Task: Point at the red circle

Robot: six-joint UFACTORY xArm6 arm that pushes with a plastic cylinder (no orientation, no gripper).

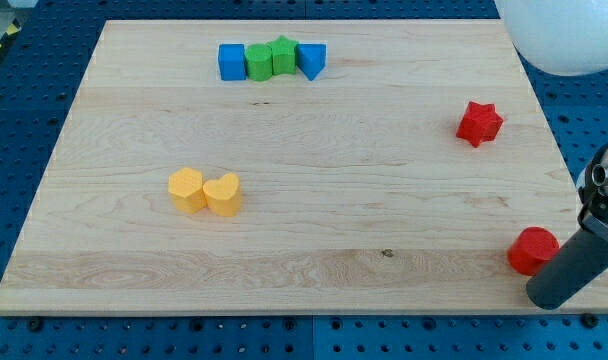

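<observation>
Risk comes from closeness: on the counter (284, 230), from the yellow pair (205, 192) rightward, the red circle (532, 250) sits at the bottom right, touching or just beside my tip (547, 297). There is no claw, only the bare rod, so any further slide could push the circle off the counter edge

Red circle (532, 250) and star (479, 123), yellow pair (205, 192), pale wooden board (304, 250)

The wooden desk (314, 130) carries a red circle (531, 249) at its lower right; above it lies a red star (479, 122), far left of it two yellow blocks (204, 192), and toward the top left a row of blue and green blocks (272, 60).
</observation>
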